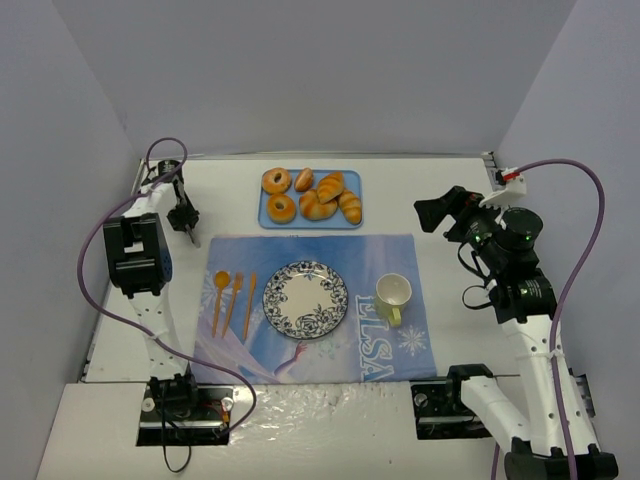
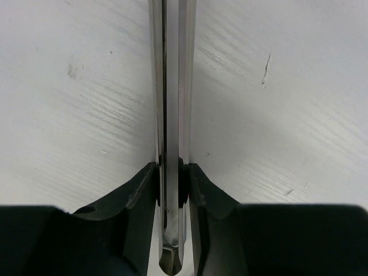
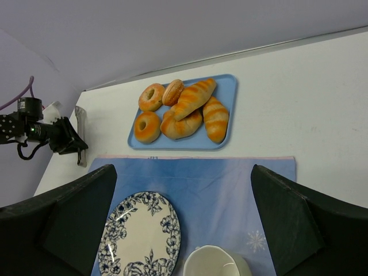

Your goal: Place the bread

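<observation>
Metal tongs (image 2: pixel 171 115) are clamped in the closed left claw (image 1: pixel 185 218), with the bread (image 1: pixel 320 195) lying rightward on its tray (image 1: pixel 310 226); the empty right claw (image 1: pixel 430 212) is spread open.

A robotics lab's test booth, not a kitchen — plain grey walls (image 1: pixel 320 70) box in a white counter (image 1: pixel 450 190) where a cartoon-printed placemat (image 1: pixel 400 255) bears a staged setting of plate (image 1: pixel 305 299), cup (image 1: pixel 393 297) and wooden cutlery (image 1: pixel 234 297) — with the cabled left arm (image 1: pixel 135 255) and right arm (image 1: pixel 515 270) flanking that placemat.
</observation>
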